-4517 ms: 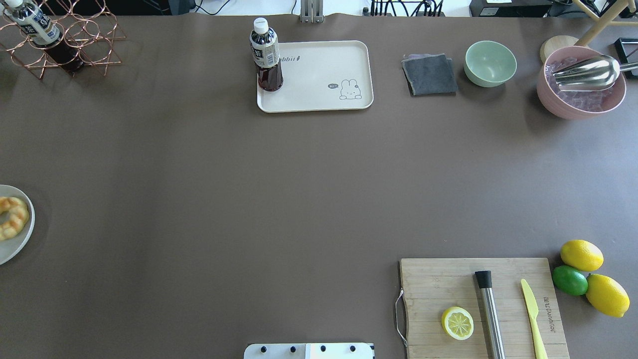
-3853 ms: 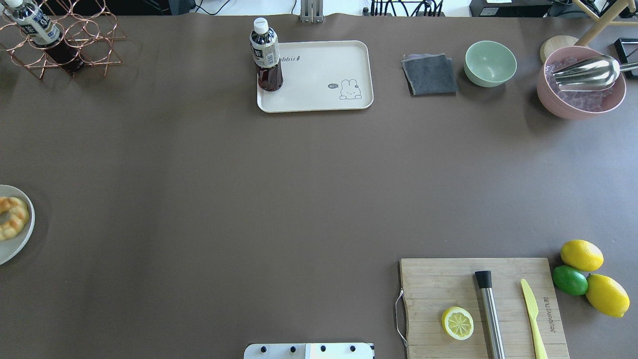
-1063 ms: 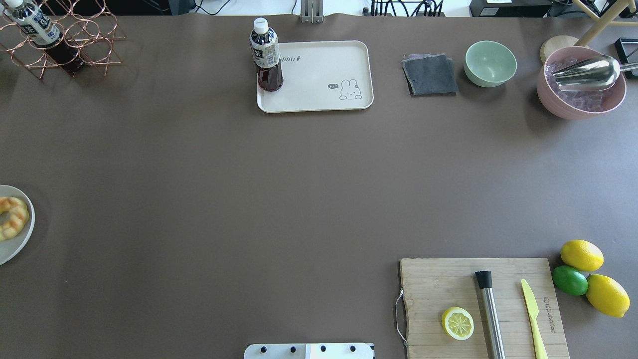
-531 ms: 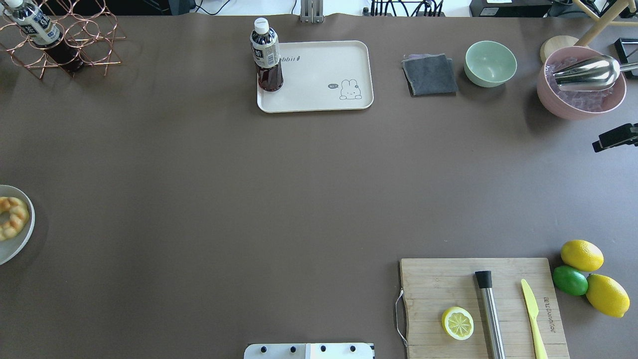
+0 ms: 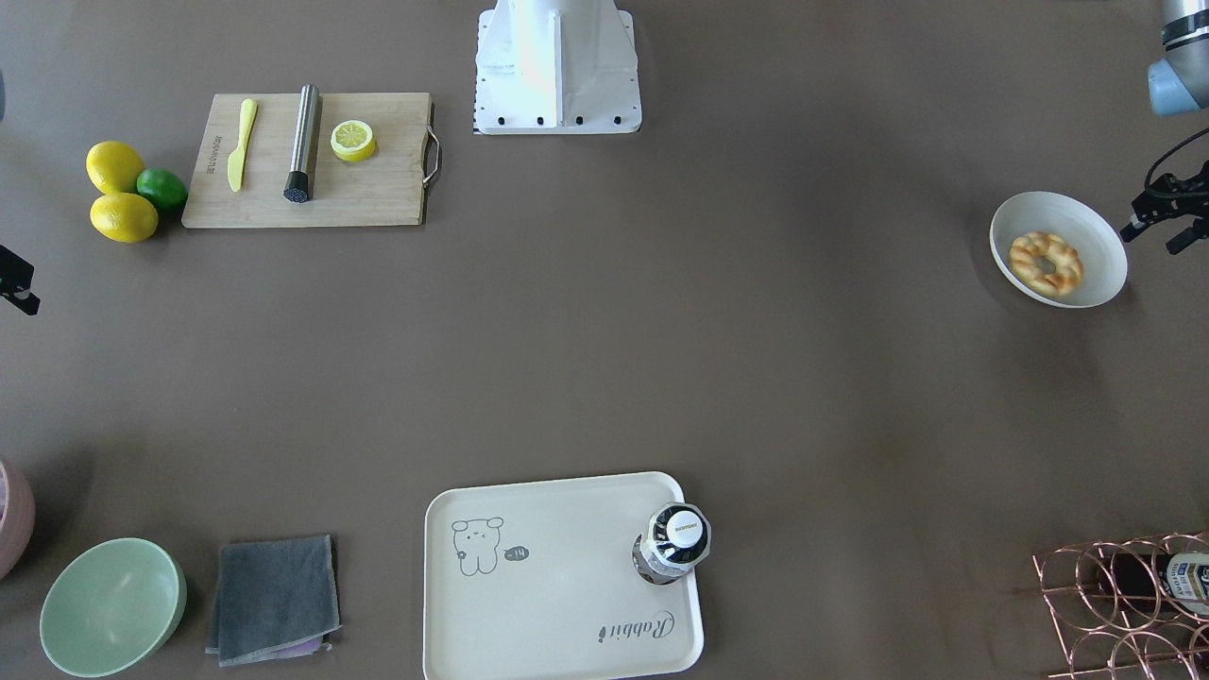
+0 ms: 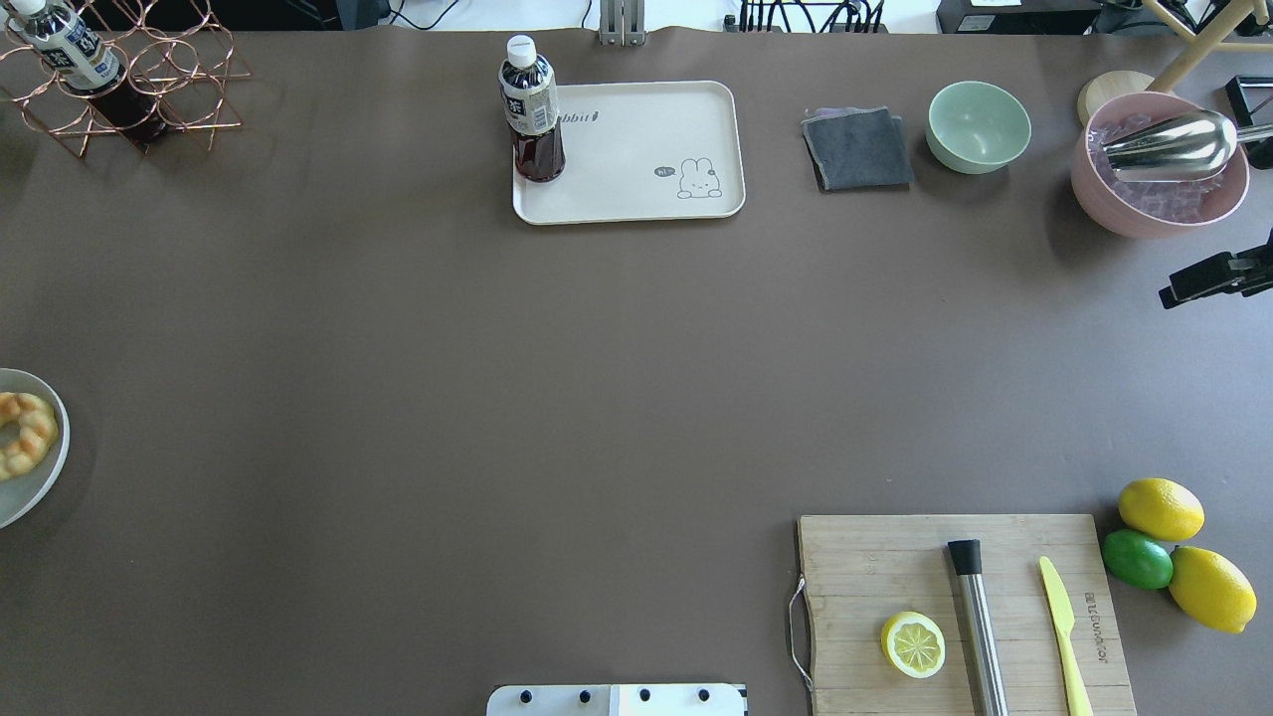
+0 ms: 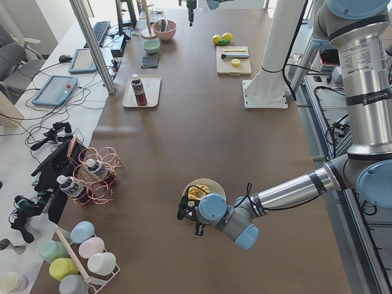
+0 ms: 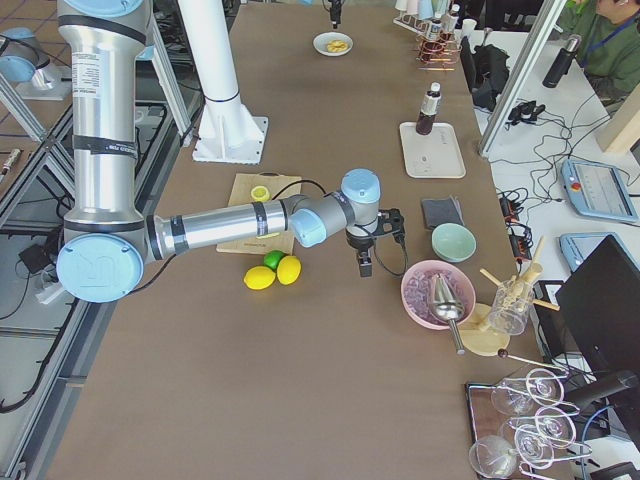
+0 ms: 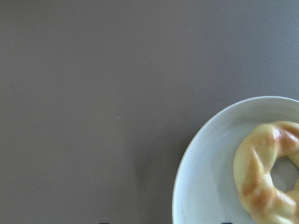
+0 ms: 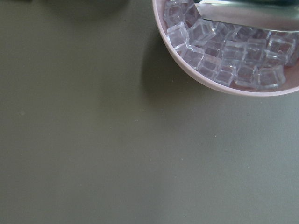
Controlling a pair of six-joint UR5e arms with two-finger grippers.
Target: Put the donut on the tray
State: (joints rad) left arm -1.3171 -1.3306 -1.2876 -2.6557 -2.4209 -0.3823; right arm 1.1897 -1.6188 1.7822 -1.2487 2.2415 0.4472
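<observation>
The donut (image 5: 1045, 264) is a golden-brown twisted ring lying in a round white bowl (image 5: 1100, 247) at the table's left end. It also shows in the overhead view (image 6: 22, 447) and the left wrist view (image 9: 264, 175). The cream rabbit tray (image 5: 557, 604) lies at the far middle of the table (image 6: 636, 189) with a dark tea bottle (image 5: 675, 543) standing in one corner. My left gripper (image 5: 1152, 236) hovers just beside the bowl, apart from the donut, jaws spread and empty. My right gripper (image 6: 1198, 281) is at the right edge, near the pink ice bowl (image 6: 1159, 214); its jaws do not show clearly.
A wooden cutting board (image 6: 865, 557) with a lemon half (image 6: 913, 644), a steel muddler and a yellow knife sits at front right. Lemons and a lime (image 6: 1137, 559), a green bowl (image 6: 979, 126), a grey cloth (image 6: 857, 149) and a copper bottle rack (image 6: 129, 75) stand around.
My right gripper has come into the overhead view from the right edge and moved a little further left. The donut, bowl and tray have not moved.
</observation>
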